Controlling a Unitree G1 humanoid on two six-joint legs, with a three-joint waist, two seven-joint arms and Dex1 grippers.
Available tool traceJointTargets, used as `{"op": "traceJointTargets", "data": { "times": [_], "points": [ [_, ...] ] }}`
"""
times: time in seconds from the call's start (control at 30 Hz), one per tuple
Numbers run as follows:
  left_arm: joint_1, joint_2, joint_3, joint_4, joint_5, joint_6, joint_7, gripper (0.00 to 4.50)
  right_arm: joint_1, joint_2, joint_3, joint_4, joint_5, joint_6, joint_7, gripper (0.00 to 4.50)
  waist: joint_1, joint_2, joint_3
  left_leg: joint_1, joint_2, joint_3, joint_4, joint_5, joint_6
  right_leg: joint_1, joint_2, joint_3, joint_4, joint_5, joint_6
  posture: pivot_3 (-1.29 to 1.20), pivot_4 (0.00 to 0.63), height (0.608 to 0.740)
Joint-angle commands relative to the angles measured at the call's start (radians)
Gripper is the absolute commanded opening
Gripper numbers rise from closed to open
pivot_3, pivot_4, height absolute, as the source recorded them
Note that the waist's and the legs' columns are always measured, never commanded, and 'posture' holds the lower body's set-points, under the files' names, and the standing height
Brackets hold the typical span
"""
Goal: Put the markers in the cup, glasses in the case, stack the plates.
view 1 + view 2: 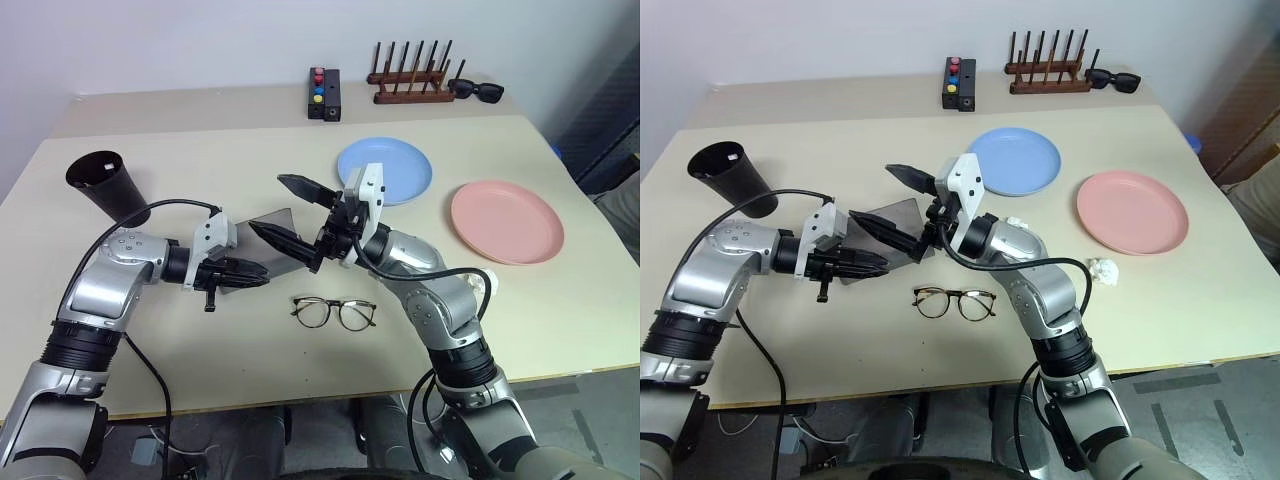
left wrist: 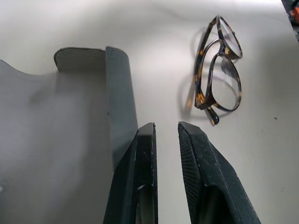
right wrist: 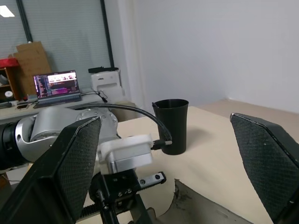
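From the head camera, the grey case [image 1: 272, 232] lies open mid-desk with its lid raised. The left gripper [image 1: 262, 272] sits low beside it, fingers nearly together with only a slim gap and nothing between them. The right gripper [image 1: 285, 208] hovers above the case with its fingers spread wide, empty. The glasses [image 1: 334, 312] rest folded on the desk [image 1: 200, 160] just nearer the robot than the case, apart from both grippers. The step in hand looks like getting the glasses into the case: the left gripper would need to open more, come down on the frame at the bridge or one rim, and lift gently so the thin wire does not twist. The black cup [image 1: 105, 184] stands upright far left; the blue plate [image 1: 384, 170] and pink plate [image 1: 506, 221] lie apart on the right, unstacked. I can make out the markers

In the left wrist view, the two fingers [image 2: 145, 154] stand close but not touching; the case wall [image 2: 120, 102] runs right beside one, so a sideways sweep could nudge it. The glasses [image 2: 219, 74] lie ahead with bare desk around them

In the right wrist view, the wide fingers [image 3: 77, 158] frame the cup [image 3: 171, 125] beyond the left arm; the arms are close, so crossing paths is a risk
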Motion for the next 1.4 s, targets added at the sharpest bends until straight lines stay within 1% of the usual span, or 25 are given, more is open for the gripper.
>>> {"op": "traceJointTargets", "data": {
  "times": [0.03,0.27,0.5,0.57,0.6,1.1,1.3,1.4],
  "points": [
    [-0.034,0.003,0.028,0.035,0.005,-0.041,0.034,0.74,-0.004,-0.001,-0.005,-0.047,0.003,-0.008,-0.003,4.50,0.000,0.000,0.000,0.000,0.000,0.000,0.000,0.000,0.000,0.000,0.000,0.000,0.000,0.000,0.000,0.00,0.150,0.739],
    [-0.013,0.024,-0.025,0.065,0.067,-0.077,0.052,0.74,-0.001,-0.005,-0.003,-0.048,0.004,-0.008,-0.003,4.50,0.000,0.000,0.000,0.000,0.000,0.000,0.000,0.000,0.000,0.000,0.000,0.000,0.000,0.000,0.000,0.00,0.150,0.739],
    [-0.004,0.013,-0.040,0.089,0.062,-0.059,0.054,0.74,0.001,-0.005,-0.002,-0.048,0.003,-0.008,-0.004,4.50,0.000,0.000,0.000,0.000,0.000,0.000,0.000,0.000,0.000,0.000,0.000,0.000,0.000,0.000,0.000,0.00,0.150,0.739],
    [0.001,0.011,-0.039,0.090,0.051,-0.050,0.046,0.19,0.001,-0.005,-0.002,-0.048,0.002,-0.009,-0.005,4.50,0.000,0.000,0.000,0.000,0.000,0.000,0.000,0.000,0.000,0.000,0.000,0.000,0.000,0.000,0.000,0.00,0.150,0.739],
    [0.005,0.012,-0.040,0.092,0.052,-0.052,0.044,0.02,0.001,-0.005,-0.002,-0.048,0.002,-0.009,-0.006,4.50,0.000,0.000,0.000,0.000,0.000,0.000,0.000,0.000,0.000,0.000,0.000,0.000,0.000,0.000,0.000,0.00,0.150,0.739],
    [0.027,0.011,-0.046,0.096,0.050,-0.062,0.033,0.02,-0.001,-0.006,-0.002,-0.045,0.002,-0.011,-0.006,4.50,0.000,0.000,0.000,0.000,0.000,0.000,0.000,0.000,0.000,0.000,0.000,0.000,0.000,0.000,0.000,0.00,0.150,0.739],
    [0.044,0.048,-0.029,-0.007,-0.035,-0.029,-0.073,0.02,-0.003,-0.007,-0.003,-0.043,0.001,-0.013,-0.004,4.50,-0.001,0.000,0.000,0.000,0.000,0.000,0.000,0.000,0.000,0.000,0.000,0.000,0.000,0.000,0.000,0.00,0.150,0.739],
    [0.040,0.050,-0.031,-0.014,-0.039,-0.010,-0.086,0.02,-0.003,-0.007,-0.003,-0.042,0.001,-0.014,-0.004,4.50,0.000,0.000,0.000,0.000,0.000,0.000,0.000,0.000,0.000,0.000,0.000,0.000,0.000,0.000,-0.001,0.00,0.150,0.739]
  ]
}}
